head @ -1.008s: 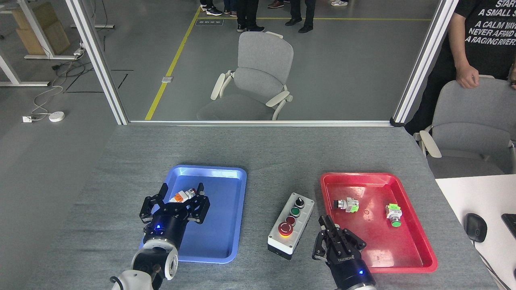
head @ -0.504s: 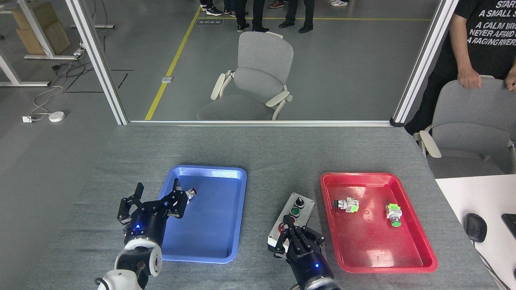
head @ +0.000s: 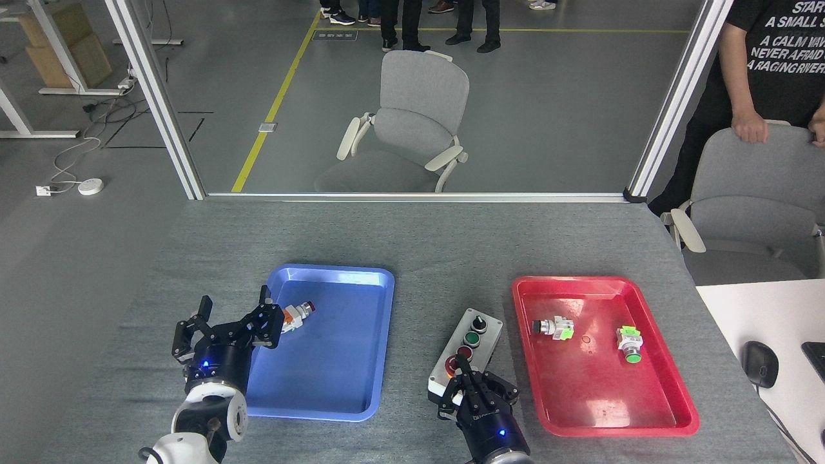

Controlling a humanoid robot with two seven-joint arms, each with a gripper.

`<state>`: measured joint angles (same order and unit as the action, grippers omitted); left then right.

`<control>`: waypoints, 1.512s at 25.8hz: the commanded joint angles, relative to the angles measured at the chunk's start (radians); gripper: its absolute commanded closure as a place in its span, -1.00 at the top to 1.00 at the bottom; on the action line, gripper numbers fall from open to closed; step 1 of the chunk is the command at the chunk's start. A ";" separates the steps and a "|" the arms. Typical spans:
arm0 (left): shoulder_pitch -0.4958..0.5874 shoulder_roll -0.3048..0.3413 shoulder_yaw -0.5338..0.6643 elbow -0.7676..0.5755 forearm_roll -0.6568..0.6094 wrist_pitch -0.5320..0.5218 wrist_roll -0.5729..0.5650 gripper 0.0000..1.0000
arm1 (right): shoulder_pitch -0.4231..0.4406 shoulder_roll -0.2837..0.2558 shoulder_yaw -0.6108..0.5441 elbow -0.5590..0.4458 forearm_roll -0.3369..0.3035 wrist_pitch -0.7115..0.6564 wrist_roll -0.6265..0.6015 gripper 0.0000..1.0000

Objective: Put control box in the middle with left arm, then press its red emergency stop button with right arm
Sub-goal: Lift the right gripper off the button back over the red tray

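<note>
Grey floor (head: pixel 548 116), yellow line (head: pixel 274 106), grey chair (head: pixel 412 122).

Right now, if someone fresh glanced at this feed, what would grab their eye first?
Probably the two bright trays: the blue tray at left and the red tray at right. Between them lies the control box, with the right gripper over its near end, partly hiding the red emergency stop button. The left gripper hangs open at the blue tray's left edge.

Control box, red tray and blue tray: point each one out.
control box (head: pixel 480 335), head view, grey top face beside the green button.
red tray (head: pixel 606 386), head view, bare floor.
blue tray (head: pixel 335 367), head view, bare floor.
</note>
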<state>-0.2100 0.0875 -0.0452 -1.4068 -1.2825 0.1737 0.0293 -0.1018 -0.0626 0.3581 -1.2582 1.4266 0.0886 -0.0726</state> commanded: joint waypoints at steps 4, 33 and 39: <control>0.015 -0.006 0.007 -0.005 0.000 0.001 -0.002 0.98 | 0.001 -0.003 -0.004 0.023 -0.008 0.002 0.019 -1.00; 0.015 -0.003 0.022 -0.006 0.000 0.001 -0.006 0.98 | -0.012 -0.224 -0.275 -0.096 -0.172 0.013 -0.030 0.84; 0.015 -0.002 0.022 -0.006 0.000 0.001 -0.006 0.98 | -0.006 -0.309 -0.274 -0.107 -0.172 0.013 -0.019 0.97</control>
<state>-0.1948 0.0849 -0.0228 -1.4128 -1.2824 0.1750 0.0236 -0.1092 -0.3386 0.0848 -1.3605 1.2590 0.1010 -0.1070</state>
